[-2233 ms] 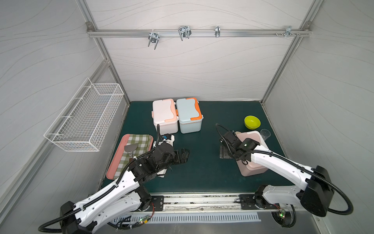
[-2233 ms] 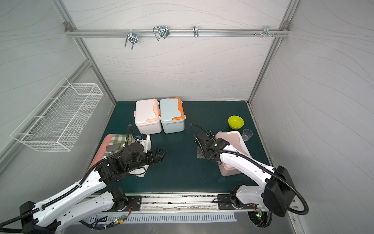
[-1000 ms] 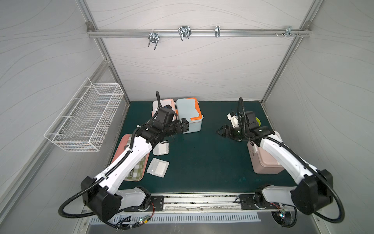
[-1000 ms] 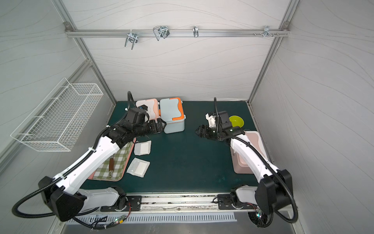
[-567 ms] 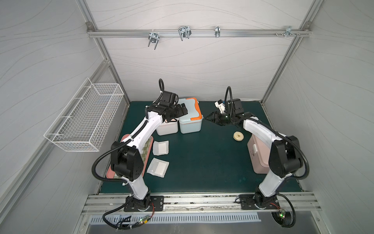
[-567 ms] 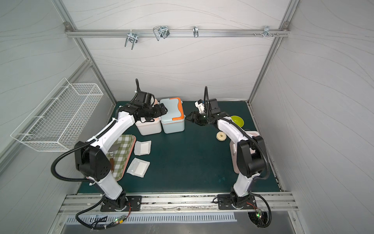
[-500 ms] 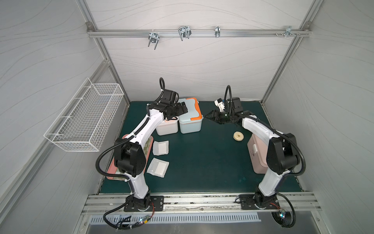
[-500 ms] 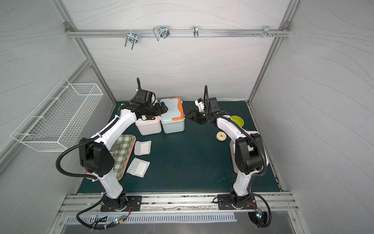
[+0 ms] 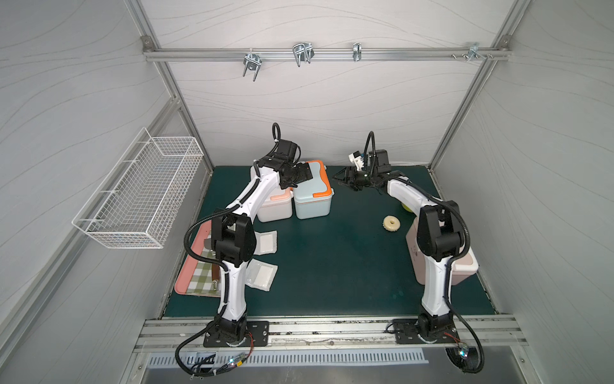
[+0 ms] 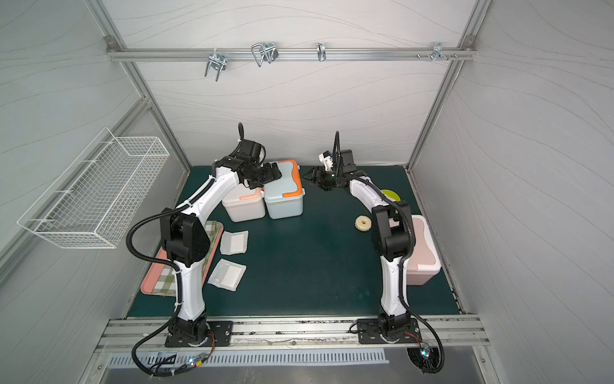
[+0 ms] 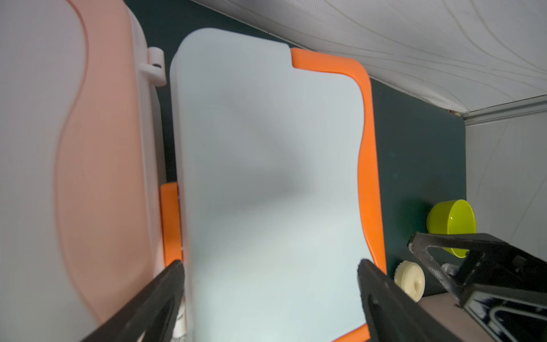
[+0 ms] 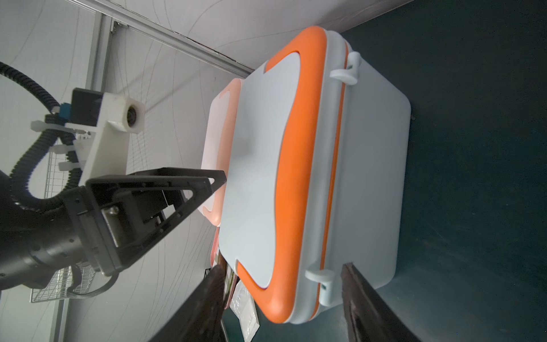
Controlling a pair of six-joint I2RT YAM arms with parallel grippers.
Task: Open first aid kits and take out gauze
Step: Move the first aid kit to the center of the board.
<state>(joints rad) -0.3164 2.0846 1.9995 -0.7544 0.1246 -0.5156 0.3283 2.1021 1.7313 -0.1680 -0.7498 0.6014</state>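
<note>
Green mat [image 9: 332, 266] holds a shut pale-blue kit [image 9: 312, 202] with orange trim.

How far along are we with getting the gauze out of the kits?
Done: two gauze pouches lie on the mat. In hand: the left pincer and right pincer, both open and empty, are at the blue kit. Left: it and the white kit are shut.

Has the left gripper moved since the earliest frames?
Yes. The left gripper has gone from near the pink tray toward the back wall, and now sits open above the pale blue kit.
</note>
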